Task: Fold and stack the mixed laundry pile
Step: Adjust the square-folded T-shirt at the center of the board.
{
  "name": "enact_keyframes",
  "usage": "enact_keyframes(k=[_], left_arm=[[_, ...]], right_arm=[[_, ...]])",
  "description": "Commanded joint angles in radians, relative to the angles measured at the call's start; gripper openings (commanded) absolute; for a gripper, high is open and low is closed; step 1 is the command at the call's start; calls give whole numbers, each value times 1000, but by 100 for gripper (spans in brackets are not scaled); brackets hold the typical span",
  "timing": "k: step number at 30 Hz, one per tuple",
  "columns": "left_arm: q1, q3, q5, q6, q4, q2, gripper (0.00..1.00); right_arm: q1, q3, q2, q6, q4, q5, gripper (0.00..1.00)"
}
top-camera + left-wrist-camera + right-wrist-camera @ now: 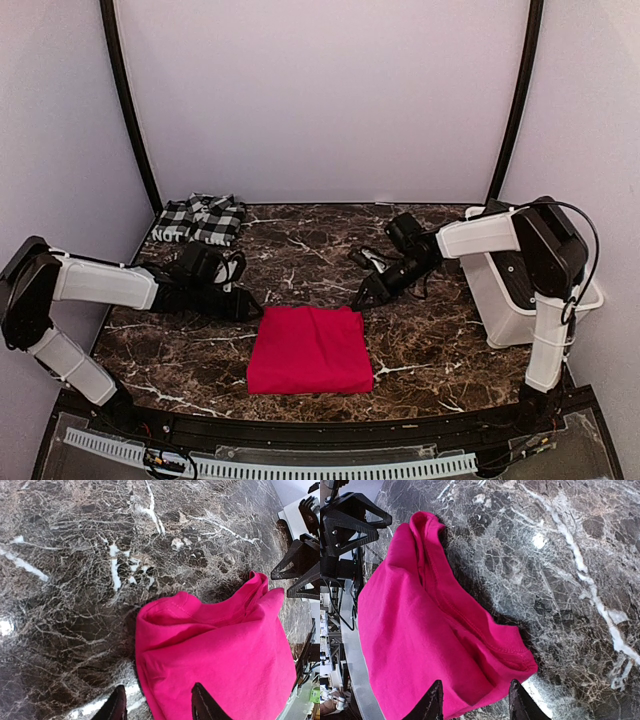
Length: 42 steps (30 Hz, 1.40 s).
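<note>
left gripper (pixel 252 304): jaws partly apart, gripping nothing; low at the red garment's (pixel 310 350) far left corner
left fingers (pixel 116 707): in the wrist view one sits over bare table just off the red garment's edge and the other over the cloth; whether either touches it cannot be told
right gripper (pixel 360 299): jaws partly apart, gripping nothing; low at the red garment's far right corner
right fingers (pixel 432 705): one over the red garment, the other at its edge where cloth meets stone
red garment: folded into a rough rectangle, lying flat, its far edge between the two grippers; that edge is rumpled, with a stitched hem showing at each far corner
checked garment (pixel 200 218): a folded black-and-white bundle, well apart from the red garment, beyond its far left corner
left arm (pixel 100 283): stretched low towards the red garment from its left
right arm (pixel 480 238): reaches towards the red garment from its right
bin (pixel 500 310): white, upright, well to the right of the red garment, beside the right arm
table (pixel 440 350): dark marble with white veins, under the red garment
</note>
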<state>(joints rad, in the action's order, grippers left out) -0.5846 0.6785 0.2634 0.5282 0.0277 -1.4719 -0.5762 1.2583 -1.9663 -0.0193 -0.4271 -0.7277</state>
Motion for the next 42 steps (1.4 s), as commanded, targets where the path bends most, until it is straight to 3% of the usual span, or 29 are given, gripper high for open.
enact_keyframes(k=[1, 8, 14, 22, 33, 42], left_arm=[[5, -1, 51, 26, 78, -54, 43], [5, 4, 80, 35, 139, -112, 42], [5, 13, 84, 25, 146, -124, 36], [7, 14, 65, 19, 147, -104, 1], [21, -1, -31, 0, 98, 34, 0], [60, 47, -51, -23, 153, -73, 0]], right_arm=[[-12, 9, -19, 34, 5, 9, 41], [-27, 17, -38, 50, 0, 1, 39], [-31, 19, -37, 58, -5, -10, 31], [-31, 15, 0, 52, -16, 14, 1], [0, 12, 88, 20, -30, 81, 0], [35, 62, 21, -31, 4, 146, 0]])
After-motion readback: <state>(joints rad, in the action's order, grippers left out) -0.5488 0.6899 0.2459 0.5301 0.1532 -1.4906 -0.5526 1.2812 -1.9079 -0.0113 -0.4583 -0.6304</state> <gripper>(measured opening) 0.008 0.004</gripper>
